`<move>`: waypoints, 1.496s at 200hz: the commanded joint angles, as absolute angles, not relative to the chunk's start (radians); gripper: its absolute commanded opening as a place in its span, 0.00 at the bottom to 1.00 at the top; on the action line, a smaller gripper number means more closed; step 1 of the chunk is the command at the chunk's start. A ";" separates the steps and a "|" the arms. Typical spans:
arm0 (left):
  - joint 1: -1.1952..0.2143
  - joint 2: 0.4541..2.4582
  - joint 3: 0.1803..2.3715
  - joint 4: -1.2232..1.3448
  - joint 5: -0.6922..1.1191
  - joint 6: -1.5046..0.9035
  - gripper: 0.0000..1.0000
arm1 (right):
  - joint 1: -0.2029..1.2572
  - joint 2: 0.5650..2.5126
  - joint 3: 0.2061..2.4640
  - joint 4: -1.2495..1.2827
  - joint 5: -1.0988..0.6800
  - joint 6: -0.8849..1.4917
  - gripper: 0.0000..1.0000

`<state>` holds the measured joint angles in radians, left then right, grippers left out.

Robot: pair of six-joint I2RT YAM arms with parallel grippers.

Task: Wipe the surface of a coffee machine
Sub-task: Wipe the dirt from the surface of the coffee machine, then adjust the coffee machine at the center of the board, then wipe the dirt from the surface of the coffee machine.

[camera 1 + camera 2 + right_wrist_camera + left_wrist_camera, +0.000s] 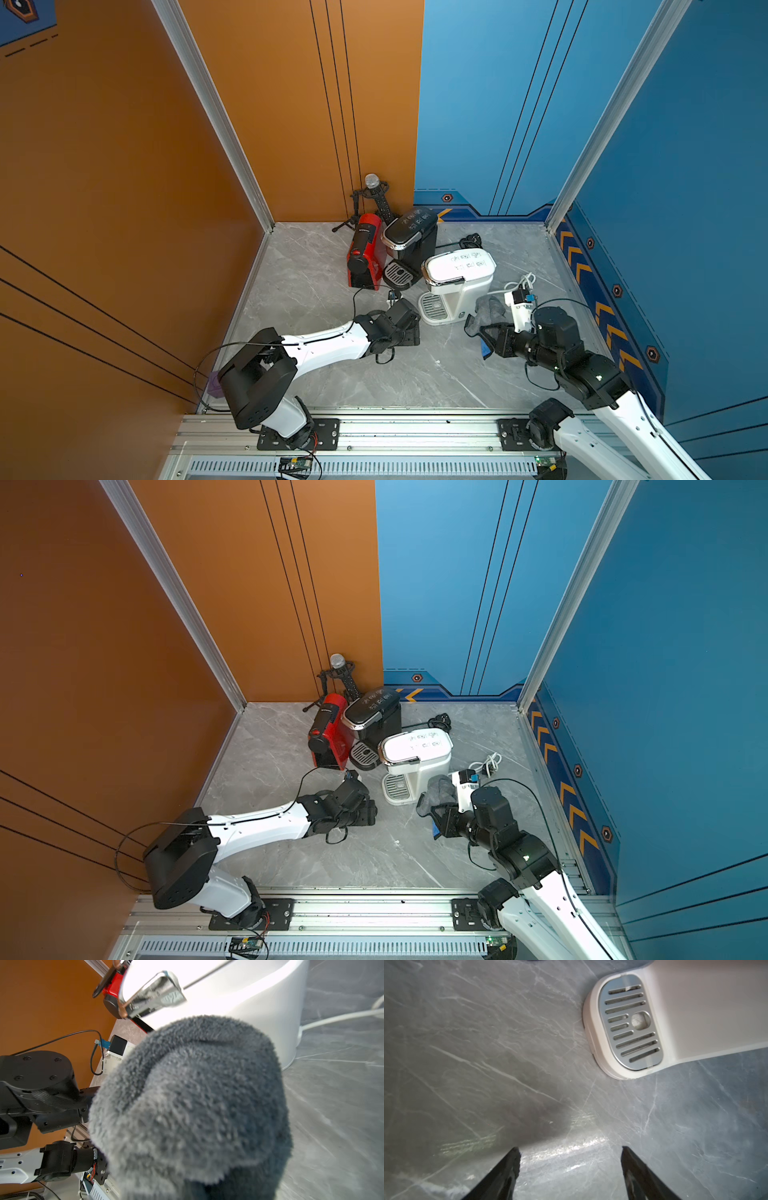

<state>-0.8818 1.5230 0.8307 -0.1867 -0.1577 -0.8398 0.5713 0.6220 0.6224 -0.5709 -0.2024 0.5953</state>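
The white coffee machine (457, 282) (415, 758) stands mid-table, its top lid scribbled with dark marks. A fluffy grey cloth (488, 309) (438, 791) fills the right wrist view (191, 1105) and hides the fingers there. My right gripper (482, 330) (434, 812) is shut on the cloth, which hangs close by the machine's white side wall (259, 997). Low over the bare table, my left gripper (570, 1148) (409, 334) is open and empty. It sits just in front of the machine's slotted drip tray (631, 1022).
A red coffee machine (365, 253) and a black one (409, 241) stand behind the white one. A microphone on a tripod (372, 195) is by the back wall. A white cable (519, 284) and a black plug (471, 240) lie behind the right arm.
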 commanded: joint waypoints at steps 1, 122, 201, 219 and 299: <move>-0.871 1.489 0.799 -0.071 -0.152 -0.884 0.78 | 0.659 0.654 0.532 -0.339 -0.081 0.705 0.09; -0.882 1.490 0.781 -0.043 -0.145 -0.916 0.77 | 0.735 1.172 0.473 0.261 0.297 0.701 0.00; -0.877 1.466 0.752 -0.044 -0.154 -0.914 0.77 | 0.357 1.146 0.451 0.173 0.167 0.614 0.02; -0.879 1.482 0.766 -0.043 -0.143 -0.910 0.77 | 0.275 1.139 0.461 0.148 0.130 0.578 0.03; -0.893 1.495 0.778 -0.044 -0.145 -0.913 0.77 | 0.138 1.383 0.507 0.201 -0.102 0.636 0.04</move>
<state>-0.8845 1.4921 0.7666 -0.0467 -0.1493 -0.9100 0.1085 1.3174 0.5026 0.1558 -0.0269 0.6029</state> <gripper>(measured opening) 0.770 0.162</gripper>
